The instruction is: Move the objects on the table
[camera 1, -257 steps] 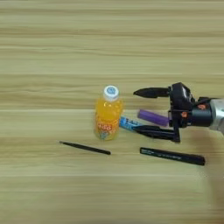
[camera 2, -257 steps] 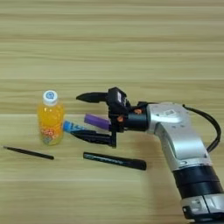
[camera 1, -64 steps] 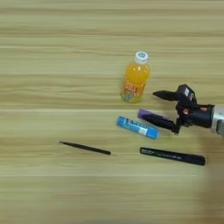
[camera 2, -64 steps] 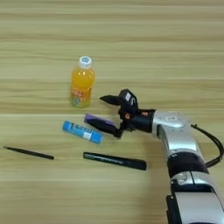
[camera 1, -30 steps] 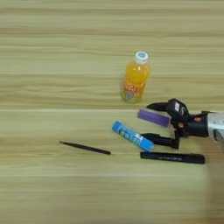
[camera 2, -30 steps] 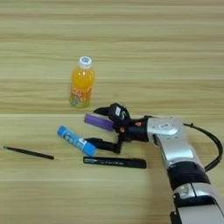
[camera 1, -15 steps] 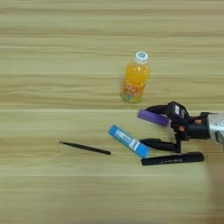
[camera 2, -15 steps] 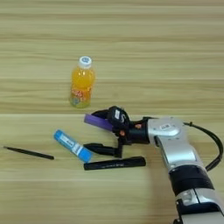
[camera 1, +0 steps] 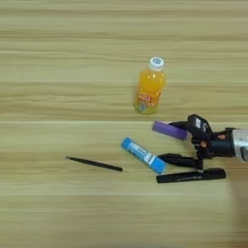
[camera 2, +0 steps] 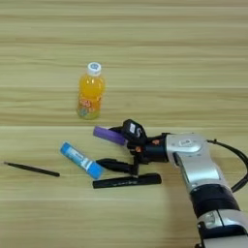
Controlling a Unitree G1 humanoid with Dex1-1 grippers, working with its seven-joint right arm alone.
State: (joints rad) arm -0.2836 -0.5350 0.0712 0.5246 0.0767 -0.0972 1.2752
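The orange-juice bottle stands upright behind the other objects. The purple bar lies just in front of it, resting against the upper finger of my right gripper. That gripper is open and low over the table, coming in from the right. Its lower finger points left, and its tip is close to the right end of the blue tube, which lies slanted. The black marker pen lies just in front of the lower finger, slightly tilted.
A thin black stick lies to the left of the blue tube. My silver forearm runs from the lower right corner up to the gripper, with a black cable looping on its right.
The bottle has gone from the middle to farther back and right. The gripper dropped lower and nudged the blue tube left and nearer. The marker's right end has swung back a little.
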